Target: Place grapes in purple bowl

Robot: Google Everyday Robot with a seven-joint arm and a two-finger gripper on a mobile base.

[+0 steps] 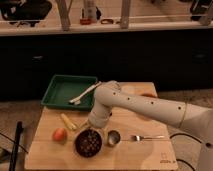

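The purple bowl (pixel 88 143) sits near the front of the wooden table, dark and round. The grapes (pixel 89 141), small dark reddish-brown berries, lie inside it. My gripper (pixel 91 127) hangs at the end of the white arm, just above the bowl's back rim. The arm reaches in from the right and hides the gripper's far side.
A green tray (pixel 64 91) with a white utensil (pixel 85 93) across its right edge stands at the back left. An orange-red fruit (pixel 60 134) and a yellowish piece (pixel 68 122) lie left of the bowl. A small metal cup (pixel 113 137) and a fork (pixel 146 137) lie to its right.
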